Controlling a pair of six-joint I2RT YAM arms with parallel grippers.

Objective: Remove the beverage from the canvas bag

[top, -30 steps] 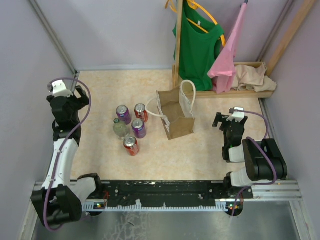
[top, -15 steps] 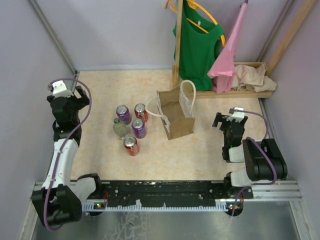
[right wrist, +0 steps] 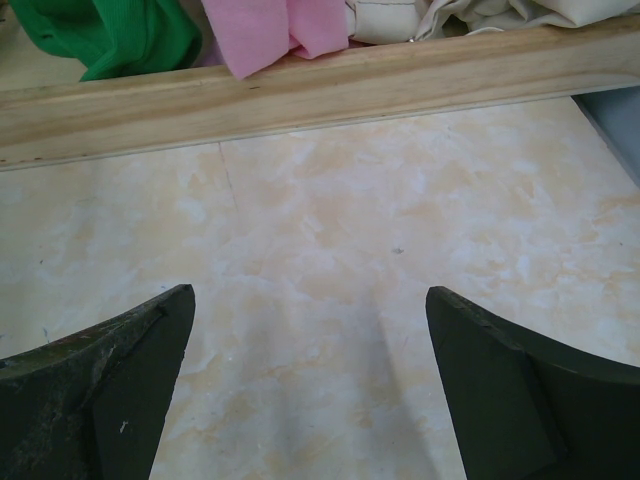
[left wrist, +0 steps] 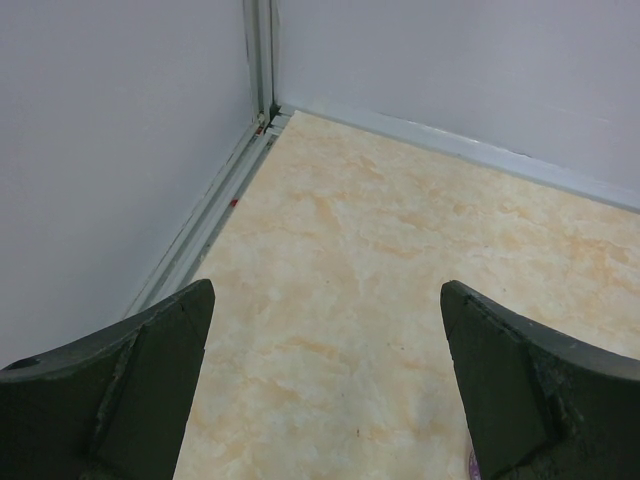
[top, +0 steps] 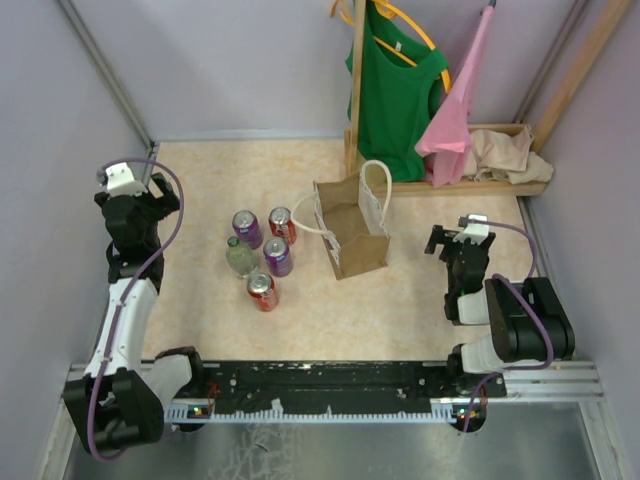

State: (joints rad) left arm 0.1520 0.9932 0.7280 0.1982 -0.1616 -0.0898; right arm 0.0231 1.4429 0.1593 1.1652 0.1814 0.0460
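The tan-brown canvas bag with cream rope handles stands upright in the middle of the table; its inside is hidden from me. Left of it stand two purple cans, two red cans and a clear bottle. My left gripper is open and empty at the far left, well apart from the drinks; its wrist view shows only bare tabletop and the wall corner. My right gripper is open and empty to the right of the bag, its wrist view showing bare tabletop.
A wooden rack base runs across the back right, with a green shirt and a pink garment hanging above it and a beige cloth heap on it. Walls close in on the left, back and right.
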